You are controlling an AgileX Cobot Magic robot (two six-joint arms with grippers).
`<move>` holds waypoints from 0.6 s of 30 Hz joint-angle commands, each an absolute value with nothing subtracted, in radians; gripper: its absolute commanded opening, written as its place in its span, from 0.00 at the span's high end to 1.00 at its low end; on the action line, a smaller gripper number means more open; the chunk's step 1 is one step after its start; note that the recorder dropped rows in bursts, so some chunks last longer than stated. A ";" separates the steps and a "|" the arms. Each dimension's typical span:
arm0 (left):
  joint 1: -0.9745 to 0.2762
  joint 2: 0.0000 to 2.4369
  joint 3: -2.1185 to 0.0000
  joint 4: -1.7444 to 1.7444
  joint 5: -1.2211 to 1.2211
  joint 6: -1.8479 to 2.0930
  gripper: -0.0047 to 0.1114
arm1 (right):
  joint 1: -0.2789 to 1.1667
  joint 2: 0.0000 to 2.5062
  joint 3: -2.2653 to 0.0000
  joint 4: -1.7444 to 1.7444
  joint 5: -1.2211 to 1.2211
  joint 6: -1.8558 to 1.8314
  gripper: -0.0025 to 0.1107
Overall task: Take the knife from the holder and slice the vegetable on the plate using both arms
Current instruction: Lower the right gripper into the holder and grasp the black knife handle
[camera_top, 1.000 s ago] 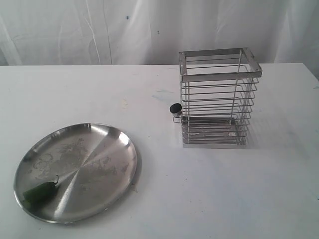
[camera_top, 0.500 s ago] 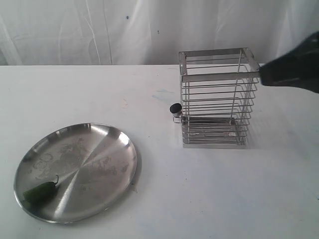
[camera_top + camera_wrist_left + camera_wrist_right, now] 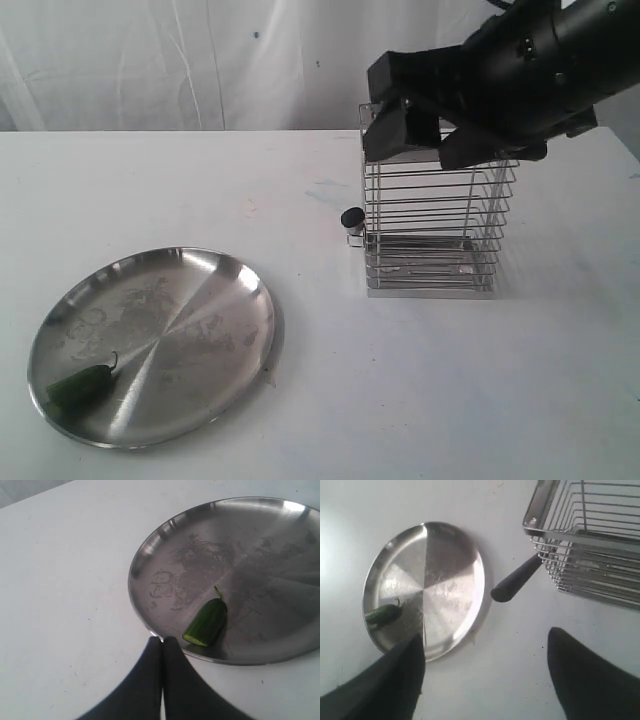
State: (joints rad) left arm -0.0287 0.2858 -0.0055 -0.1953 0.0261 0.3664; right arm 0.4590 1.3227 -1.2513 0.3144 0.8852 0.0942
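Note:
The knife sits in the holder (image 3: 432, 232), a silver wire basket, with only its black handle (image 3: 352, 218) poking out low on the side facing the plate. In the right wrist view the handle (image 3: 516, 579) juts from the holder (image 3: 590, 540). My right gripper (image 3: 425, 142) hovers open above the holder's rim; its jaws (image 3: 485, 634) stand wide apart, empty. The green vegetable (image 3: 80, 385) lies near the plate's (image 3: 190, 330) front left edge. My left gripper (image 3: 162, 640) is shut, empty, just outside the plate's rim (image 3: 150, 630), close to the vegetable (image 3: 206, 622). It is out of the exterior view.
White table (image 3: 450, 400) with a white curtain behind. The right wrist view also shows the plate (image 3: 450, 580) with the vegetable (image 3: 382, 614) on it. The black right arm (image 3: 540, 60) reaches in from the upper right.
The right arm has come in from the right edge and now hangs over the holder's top. Plate, vegetable and holder have not moved.

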 commanded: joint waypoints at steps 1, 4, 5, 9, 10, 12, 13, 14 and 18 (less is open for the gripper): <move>-0.033 0.279 0.000 -0.204 0.028 0.365 0.96 | 0.459 1.339 -1.261 0.261 0.858 0.256 0.41; -0.033 0.279 0.000 -0.204 0.028 0.365 0.96 | 0.457 1.357 -1.261 0.275 0.849 0.326 0.41; -0.033 0.279 0.000 -0.204 0.028 0.365 0.96 | 0.457 1.369 -1.261 0.283 0.840 0.344 0.41; -0.033 0.279 0.000 -0.204 0.028 0.365 0.96 | 0.457 1.440 -1.261 0.378 0.805 0.383 0.41; -0.033 0.279 0.000 -0.204 0.028 0.365 0.96 | 0.457 1.460 -1.263 0.395 0.792 0.408 0.41; -0.033 0.279 0.000 -0.204 0.028 0.365 0.96 | 0.457 1.488 -1.277 0.426 0.769 0.438 0.41; -0.033 0.279 0.000 -0.204 0.028 0.365 0.96 | 0.457 1.499 -1.285 0.441 0.765 0.445 0.41; -0.033 0.279 0.000 -0.204 0.028 0.365 0.96 | 0.457 1.507 -1.290 0.444 0.765 0.445 0.41; -0.033 0.279 0.000 -0.204 0.028 0.365 0.96 | 0.457 1.527 -1.292 0.448 0.797 0.445 0.41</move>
